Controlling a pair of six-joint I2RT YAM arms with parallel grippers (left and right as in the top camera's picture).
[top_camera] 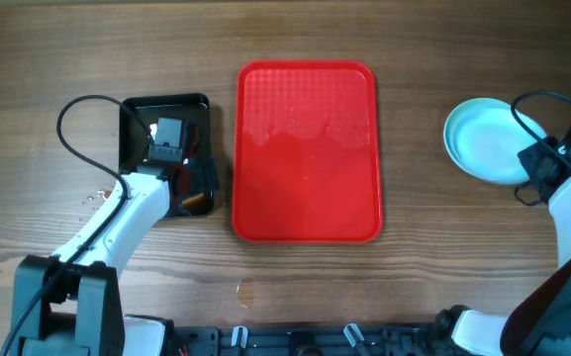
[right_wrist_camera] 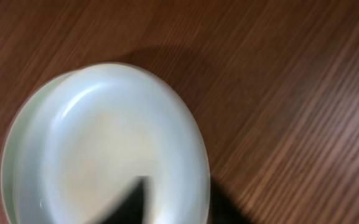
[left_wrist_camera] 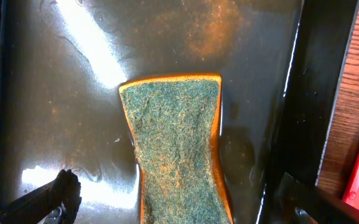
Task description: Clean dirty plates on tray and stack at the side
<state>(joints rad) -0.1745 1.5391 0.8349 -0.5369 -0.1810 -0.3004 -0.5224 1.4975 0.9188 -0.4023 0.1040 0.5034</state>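
The red tray [top_camera: 305,148] lies in the middle of the table with nothing on it and a wet sheen on its surface. Pale blue-white plates [top_camera: 485,139] sit stacked on the wood at the far right. In the right wrist view the top plate [right_wrist_camera: 98,143] looks clean. My right gripper [right_wrist_camera: 185,206] straddles its near rim, one blurred finger [right_wrist_camera: 132,202] over the plate and the other outside, jaws apart. My left gripper [left_wrist_camera: 179,205] hangs open over the black tray [left_wrist_camera: 55,93], its fingers either side of a green-topped orange sponge [left_wrist_camera: 176,143].
The black tray [top_camera: 132,114] stands just left of the red tray. Small water drops dot the wood at the far left. A cable [top_camera: 72,119] loops off the left arm. Bare wood [right_wrist_camera: 279,93] surrounds the plate stack.
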